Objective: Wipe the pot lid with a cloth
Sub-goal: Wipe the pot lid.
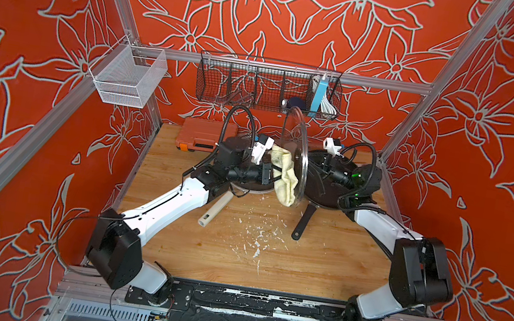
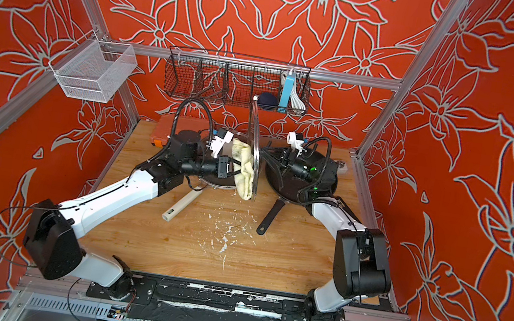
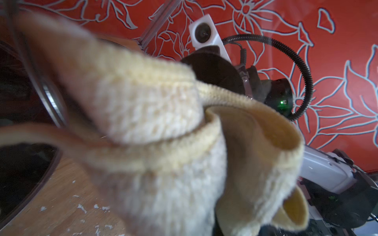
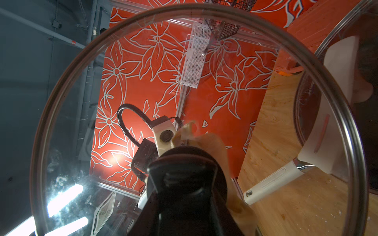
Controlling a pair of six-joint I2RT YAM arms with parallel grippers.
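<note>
The right hand (image 4: 184, 171) grips the lid (image 4: 143, 61) on edge; the left hand (image 1: 267, 172) clamps the cloth (image 1: 285, 181) against it. Hard pushing could twist the lid loose.

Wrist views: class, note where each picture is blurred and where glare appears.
Left wrist view: the cloth lies close to the lens and is blurred, while the wall behind is sharper. Right wrist view: lamp glare streaks the lid near one edge, and its dark knob looks soft.
</note>
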